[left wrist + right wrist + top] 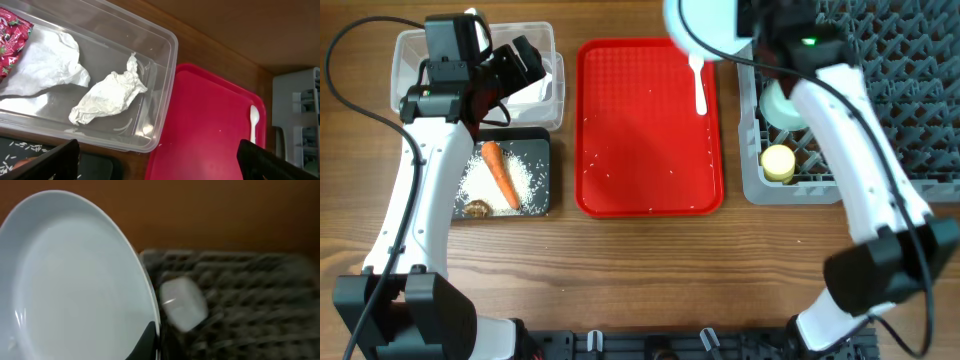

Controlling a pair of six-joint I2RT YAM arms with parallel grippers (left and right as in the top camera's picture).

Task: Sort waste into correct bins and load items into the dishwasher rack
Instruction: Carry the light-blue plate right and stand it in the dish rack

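My right gripper (154, 342) is shut on the rim of the pale blue plate (712, 25), held high at the back between the red tray and the grey dishwasher rack (920, 110). The plate fills the left of the right wrist view (70, 280). The rack holds a mint green bowl (781, 104) and a yellow cup (778, 163). The white spoon (699, 85) lies on the red tray. My left gripper (157, 160) is open and empty above the clear tub (540, 45), which holds crumpled napkins (107, 95) and a red-and-white wrapper (12, 37). The black tray (542, 150) holds the carrot (500, 172), rice and a brown lump (476, 208).
The flat red tray (650, 130) lies in the middle with a few rice grains on it. The rack takes up the right side of the table, with the right arm reaching over its left part. Wood table lies in front.
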